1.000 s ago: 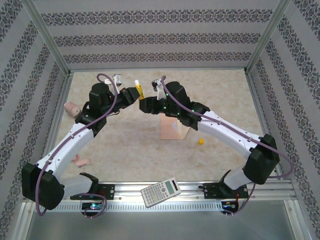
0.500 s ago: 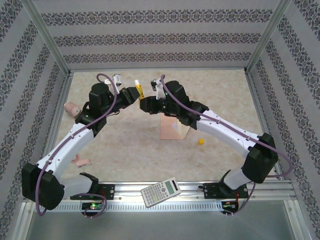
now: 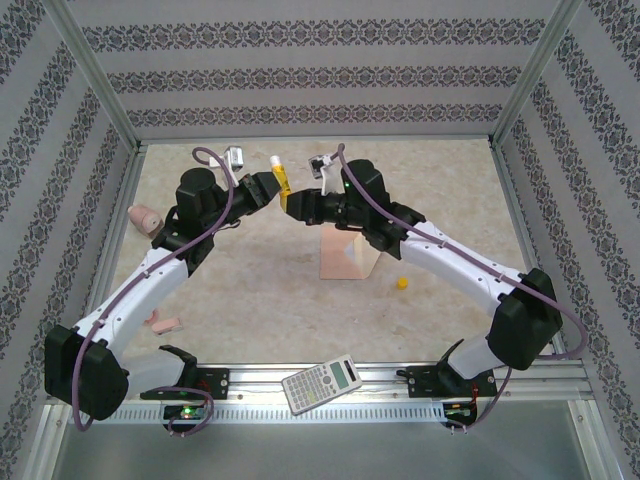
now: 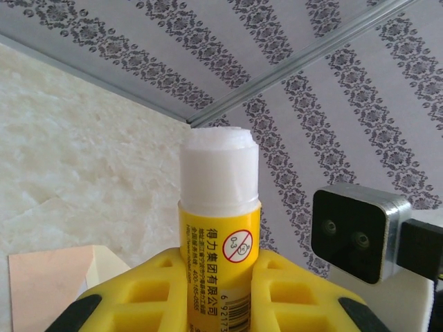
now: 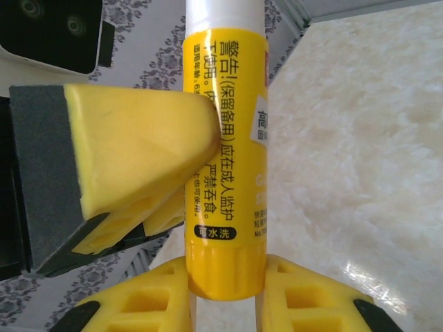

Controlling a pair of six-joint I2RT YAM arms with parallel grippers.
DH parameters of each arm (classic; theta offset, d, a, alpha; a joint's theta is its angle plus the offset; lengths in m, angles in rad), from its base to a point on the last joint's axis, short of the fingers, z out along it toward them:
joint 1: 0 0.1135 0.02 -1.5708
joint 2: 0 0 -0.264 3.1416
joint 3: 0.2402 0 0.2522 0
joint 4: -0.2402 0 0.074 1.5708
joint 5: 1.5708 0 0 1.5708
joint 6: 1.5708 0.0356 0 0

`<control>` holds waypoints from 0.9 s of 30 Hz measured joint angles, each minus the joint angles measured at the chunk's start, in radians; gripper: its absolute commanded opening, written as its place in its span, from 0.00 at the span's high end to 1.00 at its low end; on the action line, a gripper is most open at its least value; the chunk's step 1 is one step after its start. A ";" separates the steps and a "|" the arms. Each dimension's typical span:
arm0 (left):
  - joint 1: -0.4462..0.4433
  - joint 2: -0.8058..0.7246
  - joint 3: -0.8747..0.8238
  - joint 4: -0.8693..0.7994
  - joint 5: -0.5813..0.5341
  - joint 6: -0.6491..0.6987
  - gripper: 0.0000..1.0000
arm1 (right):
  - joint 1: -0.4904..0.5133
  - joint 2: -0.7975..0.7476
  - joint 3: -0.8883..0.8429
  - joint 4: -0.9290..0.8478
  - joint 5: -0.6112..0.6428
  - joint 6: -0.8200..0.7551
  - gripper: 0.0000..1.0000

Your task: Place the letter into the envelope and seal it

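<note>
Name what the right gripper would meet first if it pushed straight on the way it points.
Probably a yellow finger of the left gripper, clamped on the glue stick just ahead; depth unclear.

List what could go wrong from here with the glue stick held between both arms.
1. The left gripper and the right gripper both clamp the glue stick in mid-air. If they twist or pull out of step, it may slip free and fall.
2. The right gripper pinches just the stick's bottom end, a short hold that could pop off.
3. The envelope lies on the table close by, so a dropped stick might knock it askew.
</note>
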 measured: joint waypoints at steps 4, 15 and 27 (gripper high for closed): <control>0.000 0.000 0.002 0.027 0.027 0.009 1.00 | -0.028 -0.006 -0.024 0.062 -0.084 0.037 0.78; 0.021 0.005 0.041 0.182 0.203 0.024 1.00 | -0.101 -0.021 -0.085 0.376 -0.351 0.225 0.78; 0.029 0.063 0.041 0.574 0.380 -0.127 1.00 | -0.115 -0.057 -0.085 0.550 -0.455 0.328 0.78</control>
